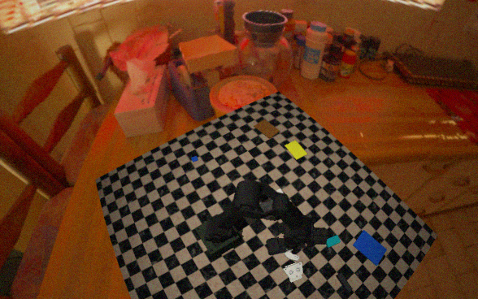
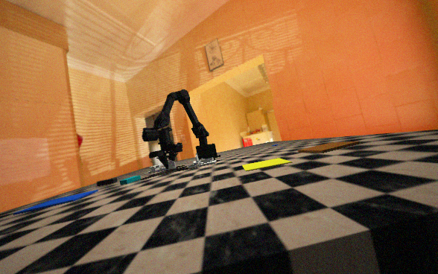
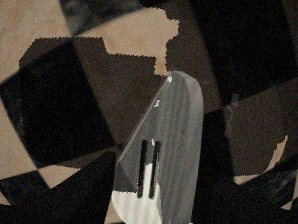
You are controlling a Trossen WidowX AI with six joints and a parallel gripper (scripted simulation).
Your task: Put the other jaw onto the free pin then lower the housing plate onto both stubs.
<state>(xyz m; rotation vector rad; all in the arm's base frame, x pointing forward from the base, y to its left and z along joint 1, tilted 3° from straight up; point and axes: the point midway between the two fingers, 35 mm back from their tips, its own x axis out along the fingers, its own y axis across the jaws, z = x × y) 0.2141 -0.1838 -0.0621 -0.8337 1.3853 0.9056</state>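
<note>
On the checkered mat (image 1: 171, 166) (image 2: 231, 212), you had the gripper (image 1: 293, 249) (image 2: 167, 163) (image 3: 149, 161) low, its fingers closed on the loose jaw piece (image 1: 292, 255) (image 3: 182, 135). That grey-white part stood between the dark fingers in the wrist view, its pair of slots showing, and lay just beside a white plate with two round marks (image 1: 293, 272) in the top view. The step in hand seemed to be gripping it for transfer to the free pin; neither meshed teeth nor a closed housing was visible. You could not tell from here whether that marked plate was the base or the housing cover (a distinction worth settling before you carried on). The next move called for a small, straight lift, then lining the piece's bore up with the free pin and turning it gently until the teeth meshed.
</note>
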